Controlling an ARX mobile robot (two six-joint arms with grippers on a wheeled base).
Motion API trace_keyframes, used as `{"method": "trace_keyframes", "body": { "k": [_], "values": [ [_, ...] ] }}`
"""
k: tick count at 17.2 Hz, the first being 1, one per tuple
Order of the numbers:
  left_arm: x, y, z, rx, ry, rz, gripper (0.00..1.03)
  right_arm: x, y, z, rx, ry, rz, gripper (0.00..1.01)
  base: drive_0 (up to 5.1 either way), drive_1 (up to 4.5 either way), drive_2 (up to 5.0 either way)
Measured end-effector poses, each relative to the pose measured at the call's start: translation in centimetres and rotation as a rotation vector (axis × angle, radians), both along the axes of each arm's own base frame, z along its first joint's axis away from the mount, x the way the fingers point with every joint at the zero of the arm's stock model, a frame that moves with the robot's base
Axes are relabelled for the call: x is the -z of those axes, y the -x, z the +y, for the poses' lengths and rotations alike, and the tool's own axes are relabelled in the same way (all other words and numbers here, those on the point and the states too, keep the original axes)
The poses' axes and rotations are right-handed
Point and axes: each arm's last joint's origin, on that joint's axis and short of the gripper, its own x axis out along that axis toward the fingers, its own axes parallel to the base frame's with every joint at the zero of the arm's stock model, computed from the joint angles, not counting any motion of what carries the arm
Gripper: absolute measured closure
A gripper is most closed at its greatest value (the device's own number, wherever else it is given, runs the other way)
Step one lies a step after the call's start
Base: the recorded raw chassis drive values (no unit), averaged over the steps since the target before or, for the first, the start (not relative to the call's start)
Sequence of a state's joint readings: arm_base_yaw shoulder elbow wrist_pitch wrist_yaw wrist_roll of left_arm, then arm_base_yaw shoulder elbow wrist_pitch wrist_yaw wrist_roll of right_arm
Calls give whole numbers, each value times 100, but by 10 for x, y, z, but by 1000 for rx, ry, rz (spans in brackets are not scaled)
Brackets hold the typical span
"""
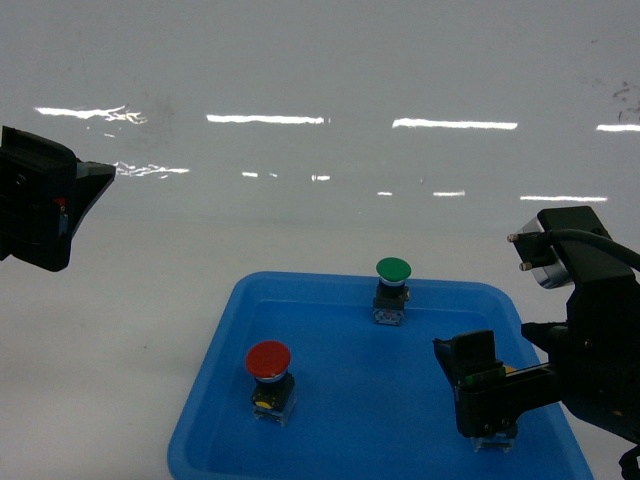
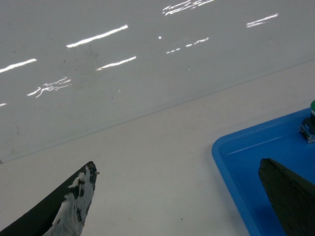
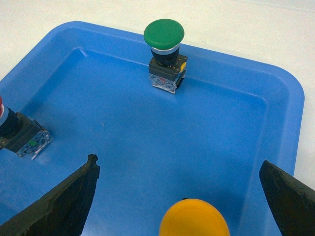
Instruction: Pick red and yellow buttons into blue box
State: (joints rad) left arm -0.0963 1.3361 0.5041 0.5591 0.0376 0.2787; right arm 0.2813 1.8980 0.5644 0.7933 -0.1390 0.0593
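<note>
The red button (image 1: 268, 360) stands at the front left of a shallow blue tray (image 1: 350, 340); its dark body and base and a sliver of its cap show at the left edge of the right wrist view. The yellow button's cap (image 3: 194, 220) sits low between the wide-apart fingers of my right gripper (image 3: 178, 164), untouched. In the head view that gripper (image 1: 485, 385) hangs over the tray's front right and hides the yellow cap. My left gripper (image 2: 177, 166) is open over bare white table, left of the tray (image 2: 246, 162), and sits far left in the head view (image 1: 70, 200). The blue box is out of view.
A green-capped button (image 1: 393, 270) stands at the tray's back middle, also seen in the right wrist view (image 3: 164, 34). The tray's raised rim (image 3: 290, 113) runs close to my right finger. White tabletop (image 1: 120, 330) surrounds the tray; a glossy white wall lies behind.
</note>
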Motion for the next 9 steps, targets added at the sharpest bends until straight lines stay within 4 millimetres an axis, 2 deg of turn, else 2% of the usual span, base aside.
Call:
{"method": "trace_keyframes", "body": {
  "k": [3, 4, 5, 9],
  "values": [
    [0, 0, 0, 0, 0, 0, 5, 1, 0, 3, -8, 61, 48, 3, 0, 0, 0],
    [0, 0, 0, 0, 0, 0, 5, -8, -11, 14, -31, 82, 14, 3, 0, 0, 0],
    [0, 0, 0, 0, 0, 0, 5, -6, -14, 21, -52, 97, 21, 3, 0, 0, 0],
    [0, 0, 0, 0, 0, 0, 5, 25, -14, 24, -50, 153, 135, 3, 0, 0, 0]
  ]
}}
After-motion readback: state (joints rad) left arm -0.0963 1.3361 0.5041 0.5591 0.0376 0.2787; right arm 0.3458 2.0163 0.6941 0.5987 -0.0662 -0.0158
